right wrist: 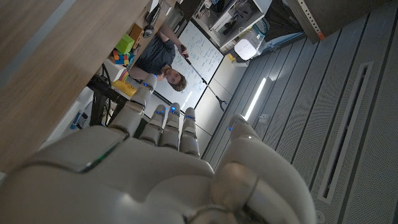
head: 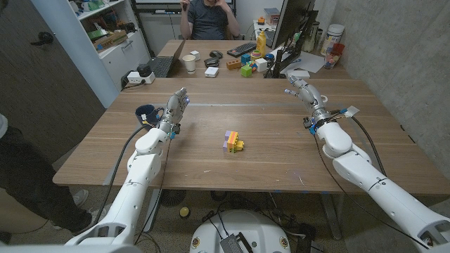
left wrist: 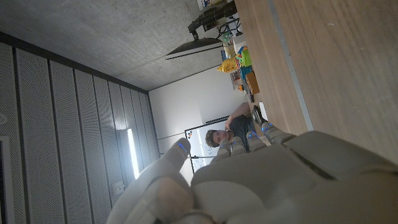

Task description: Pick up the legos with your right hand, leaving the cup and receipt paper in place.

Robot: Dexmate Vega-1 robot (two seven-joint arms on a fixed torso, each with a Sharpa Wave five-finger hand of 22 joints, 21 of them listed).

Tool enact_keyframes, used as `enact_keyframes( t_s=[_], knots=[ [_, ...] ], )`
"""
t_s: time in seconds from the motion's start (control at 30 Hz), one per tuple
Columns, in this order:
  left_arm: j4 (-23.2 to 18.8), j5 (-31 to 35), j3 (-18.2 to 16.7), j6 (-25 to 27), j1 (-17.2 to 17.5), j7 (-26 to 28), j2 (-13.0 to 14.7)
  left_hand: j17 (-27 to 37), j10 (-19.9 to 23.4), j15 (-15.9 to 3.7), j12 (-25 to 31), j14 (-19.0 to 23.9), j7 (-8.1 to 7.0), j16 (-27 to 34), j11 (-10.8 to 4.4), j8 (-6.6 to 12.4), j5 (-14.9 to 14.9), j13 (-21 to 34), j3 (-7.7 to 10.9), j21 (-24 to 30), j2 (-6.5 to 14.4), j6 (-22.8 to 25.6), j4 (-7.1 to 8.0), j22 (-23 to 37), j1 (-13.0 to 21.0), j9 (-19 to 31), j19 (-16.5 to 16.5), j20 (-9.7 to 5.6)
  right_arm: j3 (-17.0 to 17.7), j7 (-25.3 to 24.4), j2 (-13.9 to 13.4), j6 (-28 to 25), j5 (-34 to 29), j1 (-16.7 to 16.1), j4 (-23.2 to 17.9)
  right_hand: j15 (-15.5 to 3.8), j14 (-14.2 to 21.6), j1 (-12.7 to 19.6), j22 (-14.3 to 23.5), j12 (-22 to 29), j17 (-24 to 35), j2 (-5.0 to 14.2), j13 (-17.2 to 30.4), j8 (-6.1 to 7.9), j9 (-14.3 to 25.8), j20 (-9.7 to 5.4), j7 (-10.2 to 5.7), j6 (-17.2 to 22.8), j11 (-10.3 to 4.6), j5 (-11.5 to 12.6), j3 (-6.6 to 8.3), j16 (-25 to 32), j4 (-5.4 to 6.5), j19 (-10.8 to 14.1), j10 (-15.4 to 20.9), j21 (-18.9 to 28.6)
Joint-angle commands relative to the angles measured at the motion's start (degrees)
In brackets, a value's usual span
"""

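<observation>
Legos (head: 233,141) are sitting mid-table, a little yellow, purple and orange clump on the big wooden table (head: 267,165), well apart from both hands. Right hand (head: 305,90) is over on its side, fingers stretched out and apart, holding nothing. Left hand (head: 177,107) looks the same, standing upright with nothing in it, right beside a dark blue cup (head: 145,113).
</observation>
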Motion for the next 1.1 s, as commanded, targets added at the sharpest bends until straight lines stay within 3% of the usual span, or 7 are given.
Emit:
enact_keyframes(
  t_s=[0.03,0.47,0.77,1.1],
  knots=[
    [0.12,1.27,-1.14,0.39,-0.01,-0.95,-1.04,0.32,-2.56,0.32,0.27,-7.78,-0.04,0.24,0.36,0.26,0.35,0.29,0.02,0.11,3.97,-0.26,-0.06,0.28,-0.55,0.2,-0.54,-0.13,0.54,-4.22,-1.57,0.6,-7.55,-1.69,-5.84,0.19,0.59,0.8,0.07,0.12,0.11,-0.18,0.08,0.11,0.15,0.03,0.37,0.52,-0.46,0.19,0.06,0.17,-0.65,0.47,0.39,0.25],
    [-0.15,1.66,-1.75,0.21,0.19,-1.23,-1.35,0.36,-2.65,0.26,0.29,-7.82,0.0,0.29,0.34,0.25,0.39,0.3,-0.1,0.13,4.01,-0.27,0.06,0.29,-0.83,0.21,-0.57,-0.16,0.84,-7.8,-2.22,-1.53,-16.75,-2.22,-10.66,-0.12,0.95,1.27,0.03,-0.01,0.11,-0.56,0.06,0.01,0.15,0.0,0.46,0.69,-0.7,0.21,-0.22,0.13,-1.29,0.66,0.48,0.05],
    [-0.31,1.68,-2.12,0.21,0.37,-1.45,-1.36,0.37,-2.67,0.27,0.3,-7.85,-0.04,0.31,0.29,0.25,0.4,0.3,-0.19,0.14,3.95,-0.27,0.08,0.29,-0.97,0.21,-0.61,-0.16,0.88,-9.16,-2.5,-3.09,-21.61,-2.83,-13.26,-0.28,0.87,3.33,-0.03,-0.57,0.16,1.27,0.04,-0.8,0.17,-0.17,-0.07,-1.15,-0.98,0.37,0.7,-0.14,-2.45,0.67,-0.4,-0.4],
    [-0.57,1.45,-2.63,0.09,0.55,-1.67,-1.52,0.4,-2.62,0.15,0.35,-7.83,-0.22,0.36,0.23,0.3,0.33,0.31,-0.68,0.11,3.22,-0.1,0.02,0.29,-1.3,0.2,-0.77,-0.05,1.57,-10.93,-3.12,-4.3,-27.17,-4.52,-17.55,-0.01,0.52,3.02,-0.05,-0.93,0.28,0.33,0.06,-1.14,0.21,-0.2,-0.11,-2.38,-0.79,0.07,-0.23,-0.32,-2.8,0.37,-1.35,-0.73]
  ],
)
